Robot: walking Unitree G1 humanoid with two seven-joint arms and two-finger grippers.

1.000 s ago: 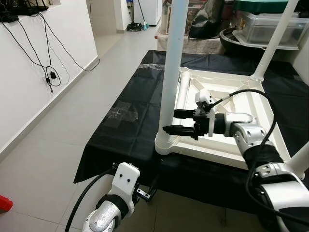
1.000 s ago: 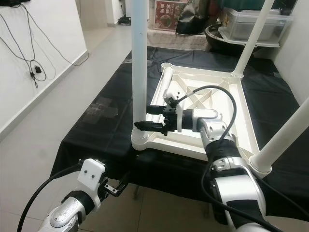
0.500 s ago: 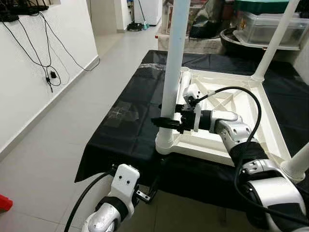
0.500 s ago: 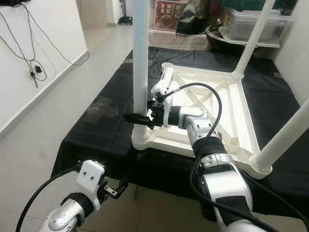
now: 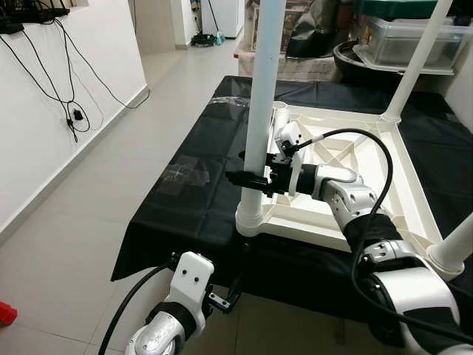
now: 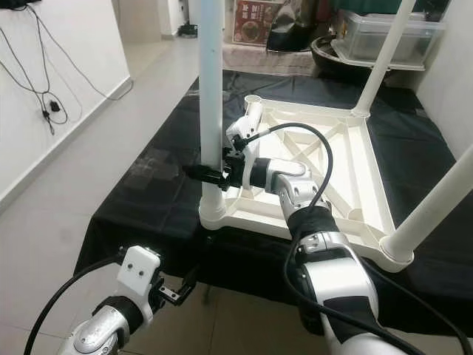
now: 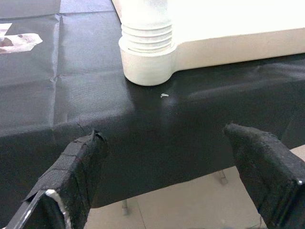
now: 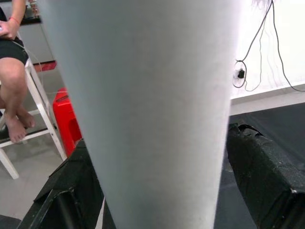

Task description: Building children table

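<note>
The white children's table (image 5: 347,185) lies upside down on the black-covered worktop (image 5: 199,177). Three legs stand in their sockets; the fourth leg (image 5: 279,126) lies loose inside the frame, still to fit. The right gripper (image 5: 247,180) straddles the near-left corner leg (image 5: 262,89), fingers spread, not clamped. The left gripper (image 7: 167,186) hangs open at the worktop's near edge.

Smooth white plastic table leg (image 5: 262,103) (faintly glossy), matt black cloth (image 5: 199,174)

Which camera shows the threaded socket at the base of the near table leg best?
The left wrist view: the socket and its ribbed collar sit close and unobstructed. Both eye views show it small below the right gripper; the right wrist view shows the leg's shaft.
</note>
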